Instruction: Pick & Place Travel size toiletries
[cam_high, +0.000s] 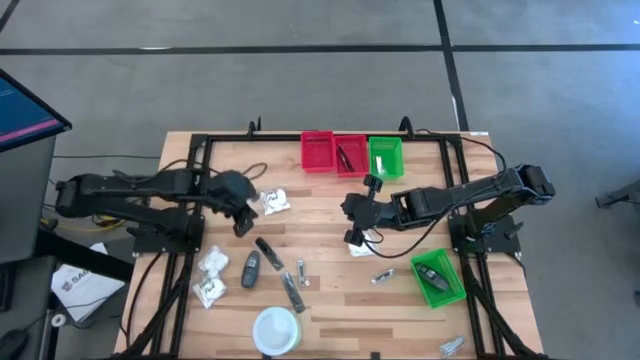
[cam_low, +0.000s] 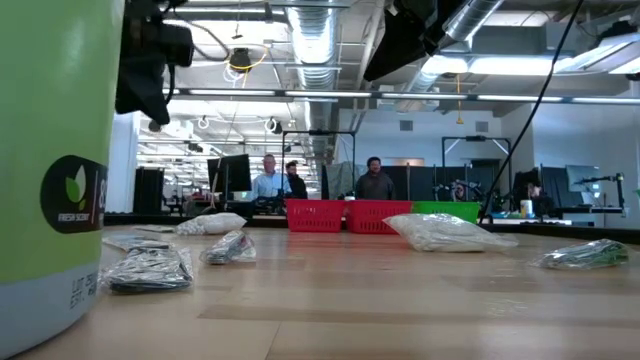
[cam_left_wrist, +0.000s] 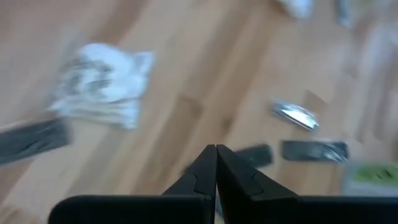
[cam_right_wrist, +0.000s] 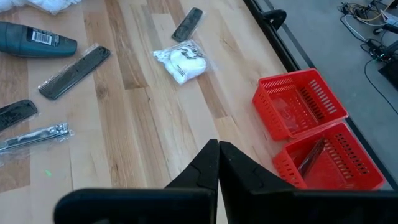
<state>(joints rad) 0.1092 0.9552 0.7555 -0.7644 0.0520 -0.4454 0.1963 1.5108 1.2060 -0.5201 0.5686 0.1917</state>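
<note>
The travel size toiletries lie scattered on the wooden table (cam_high: 330, 200). Among them are a white packet (cam_high: 275, 203) and two more packets (cam_high: 210, 275) at the left. Dark sticks and an oval (cam_high: 268, 265) lie in the middle. My left gripper (cam_high: 240, 218) hangs shut and empty above the table, beside the white packet (cam_left_wrist: 102, 84). My right gripper (cam_high: 352, 235) hovers shut and empty over mid-table, above another white packet (cam_high: 362, 248). From its wrist view I see a comb (cam_right_wrist: 74, 71), a nail clipper (cam_right_wrist: 34, 138) and a packet (cam_right_wrist: 182, 60).
Two red bins (cam_high: 317, 152) (cam_high: 350, 155) and a green bin (cam_high: 385, 157) stand in a row at the far edge; one red bin holds a dark stick (cam_right_wrist: 311, 158). Another green bin (cam_high: 437, 278) sits near right. A big white tub (cam_high: 276, 330) stands at the near edge.
</note>
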